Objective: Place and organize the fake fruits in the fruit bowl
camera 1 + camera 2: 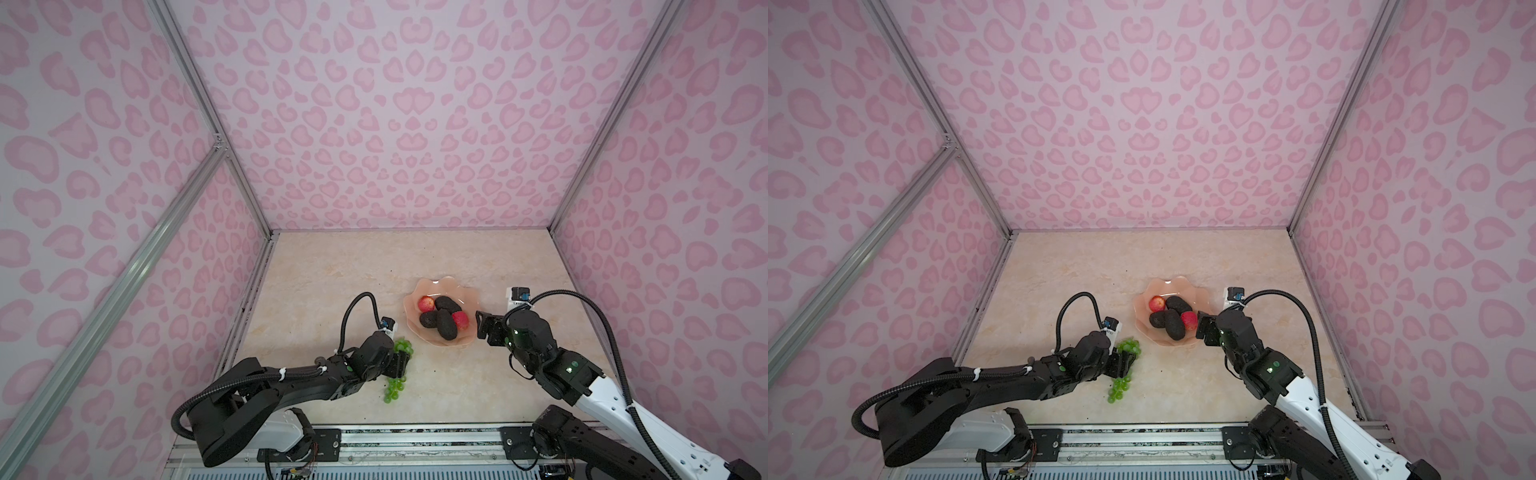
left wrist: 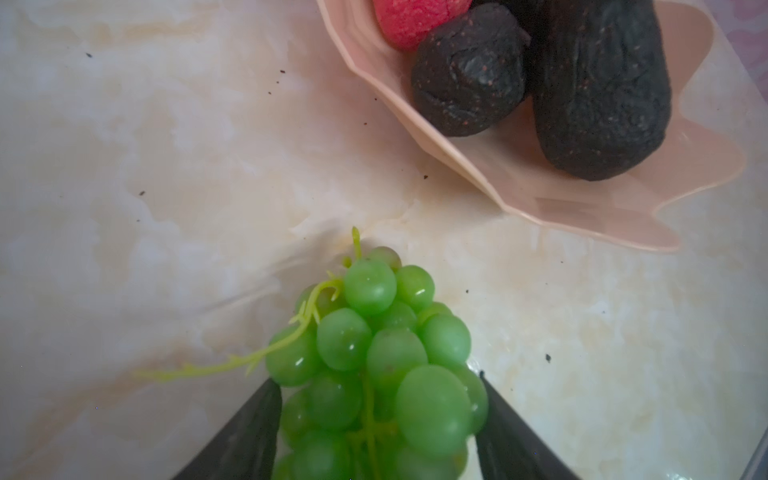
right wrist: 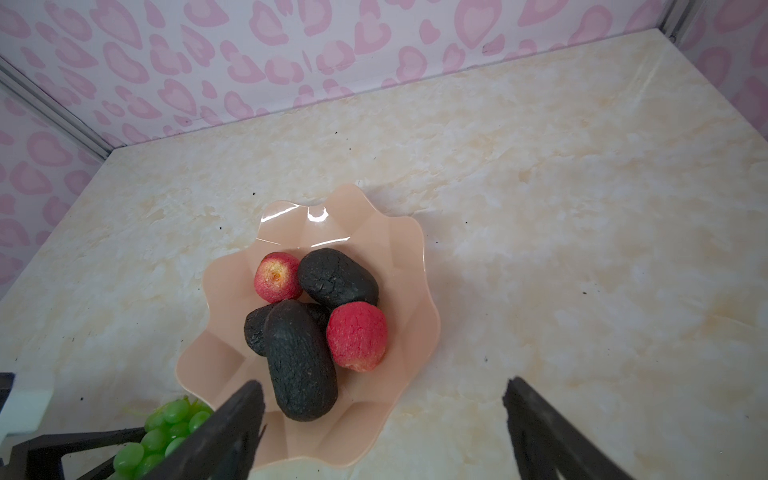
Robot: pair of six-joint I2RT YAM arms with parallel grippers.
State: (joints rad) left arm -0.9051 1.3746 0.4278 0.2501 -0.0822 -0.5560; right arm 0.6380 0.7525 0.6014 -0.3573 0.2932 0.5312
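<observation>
Grapes (image 2: 374,353) are straddled by the left gripper (image 2: 376,380), though a firm clamp cannot be told. The right gripper (image 3: 382,384) is spread and empty. A lift into the fruit bowl (image 3: 291,228) is called for.

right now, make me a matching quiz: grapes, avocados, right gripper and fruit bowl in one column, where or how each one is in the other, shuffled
1 grapes
2 avocados
3 right gripper
4 fruit bowl

a peach-pink, wavy rim, standing on the table
b open and empty, by the bowl's edge
c on the table, between the fingers of the left gripper
d in the bowl with two red fruits

Pairs: 1-c, 2-d, 3-b, 4-a
</observation>
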